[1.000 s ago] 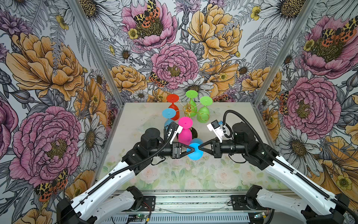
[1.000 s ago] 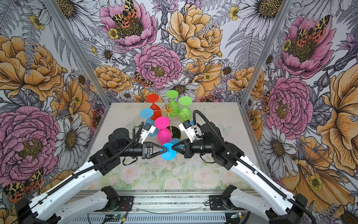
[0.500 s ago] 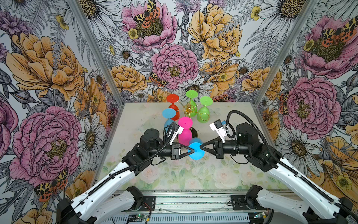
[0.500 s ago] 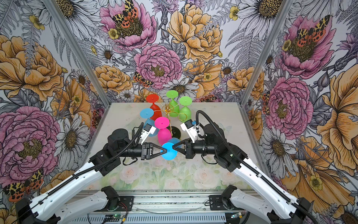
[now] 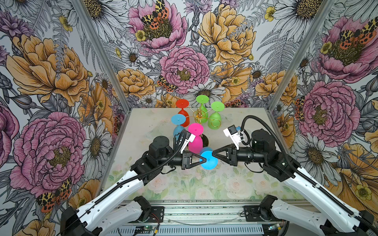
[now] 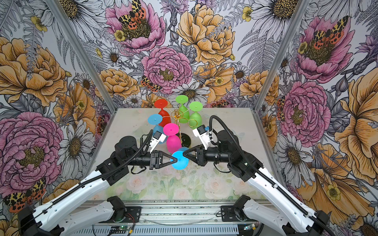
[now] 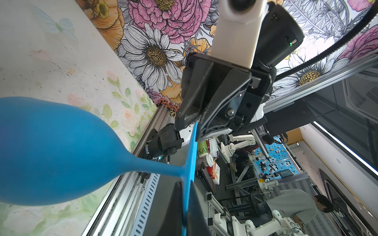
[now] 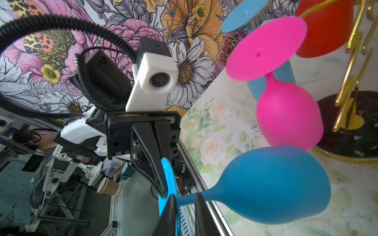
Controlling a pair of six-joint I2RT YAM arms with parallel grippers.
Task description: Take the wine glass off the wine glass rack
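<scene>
Pinching blue wine glass [image 5: 209,163] by its foot with left end effector [image 5: 201,160]; with right end effector [image 5: 213,153] seemingly slightly spread.

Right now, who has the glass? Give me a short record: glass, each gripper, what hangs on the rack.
glass: blue glass, off the rack, between both grippers
left gripper: shut on the rim of the glass's foot
right gripper: jaws parted around the opposite rim, not clamping
on rack: red glass, light blue glass, pink glass, far green glass, near green glass
</scene>
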